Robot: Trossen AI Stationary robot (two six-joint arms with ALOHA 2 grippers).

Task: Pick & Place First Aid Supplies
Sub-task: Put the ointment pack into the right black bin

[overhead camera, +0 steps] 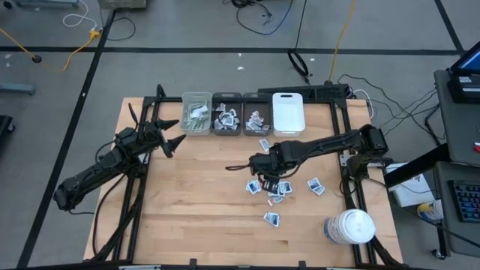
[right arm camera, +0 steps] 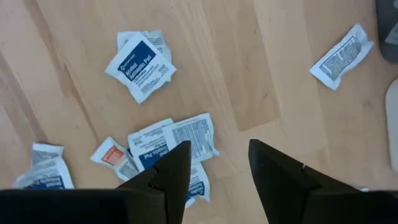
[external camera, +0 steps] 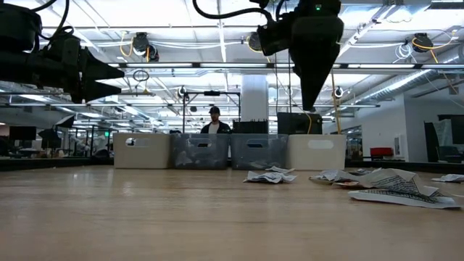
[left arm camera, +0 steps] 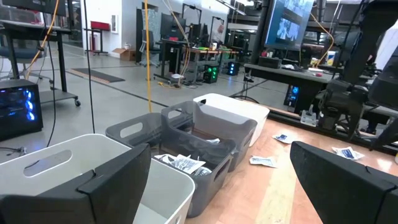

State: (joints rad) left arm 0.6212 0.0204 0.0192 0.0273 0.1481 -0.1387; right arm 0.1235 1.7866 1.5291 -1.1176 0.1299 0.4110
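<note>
The right end effector (right arm camera: 214,165) hangs parted and empty straight above the heaped sachets (right arm camera: 168,146), far nearer them than the released left end effector (overhead camera: 169,135).

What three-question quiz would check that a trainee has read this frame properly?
1. True or false: the right gripper is clamped on a sachet.
2. Which arm is above the loose sachets on the table? A) left B) right C) neither
3. Fill in: the row of bins at the table's far edge numbers ____.

Key
1. False: its fingers hang apart above the pile with nothing between them.
2. B: the left gripper waits open near the bins, away from the pile.
3. Four: a pale bin of wrapped strips, two grey bins, and a white bin.
</note>
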